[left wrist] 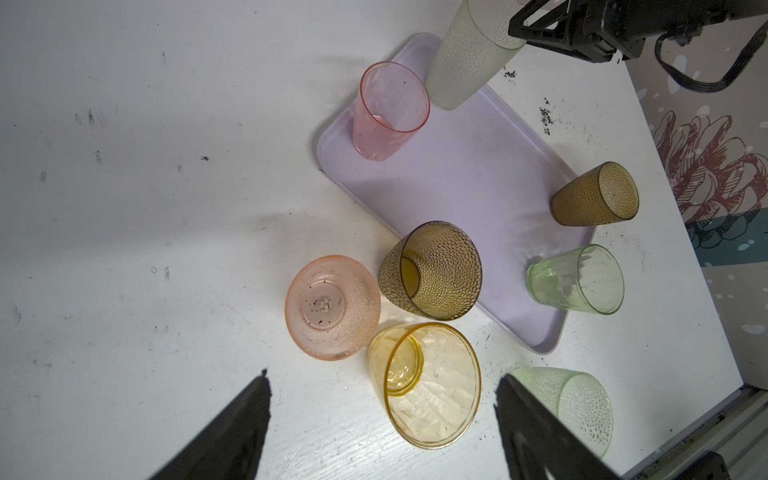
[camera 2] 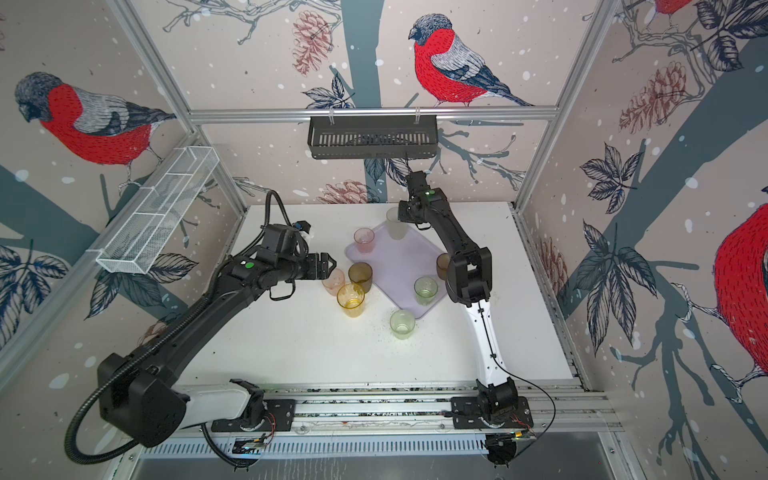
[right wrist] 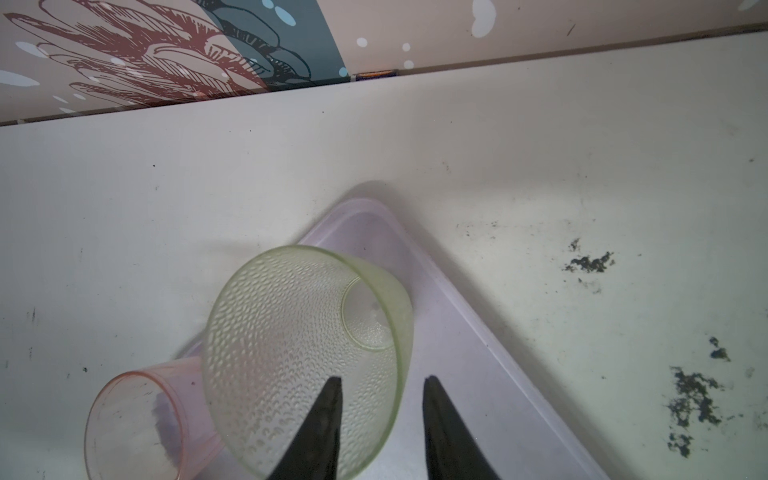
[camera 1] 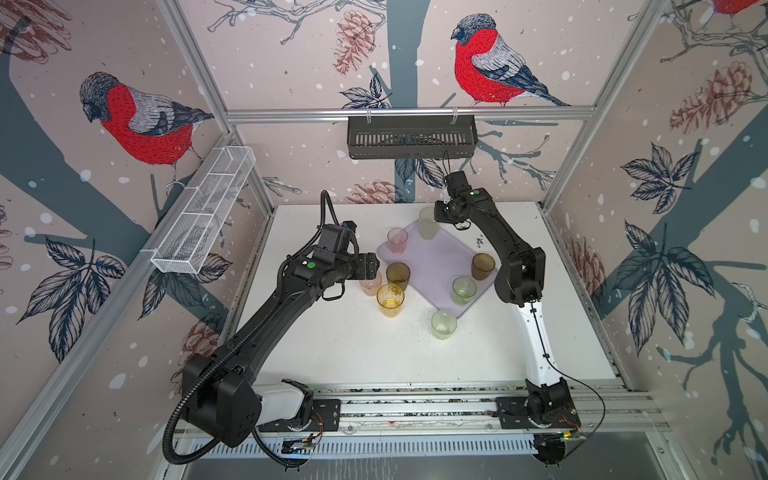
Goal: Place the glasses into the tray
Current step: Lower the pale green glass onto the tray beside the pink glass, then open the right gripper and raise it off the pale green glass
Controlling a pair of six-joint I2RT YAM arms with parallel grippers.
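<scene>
At the far corner of the tray, the right claw, narrowly parted, straddled the frosted glass. The left claw gaped wide above the bench near the amber glass.

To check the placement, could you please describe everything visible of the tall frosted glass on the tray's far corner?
The tall frosted glass is pale greenish-white, translucent, plastic-looking, with a dimpled wall. It stands upright, mouth up, empty, on the far corner of the tray, close beside a pink glass. The right end effector straddles its rim, one finger inside, one outside, jaws apart.
</scene>
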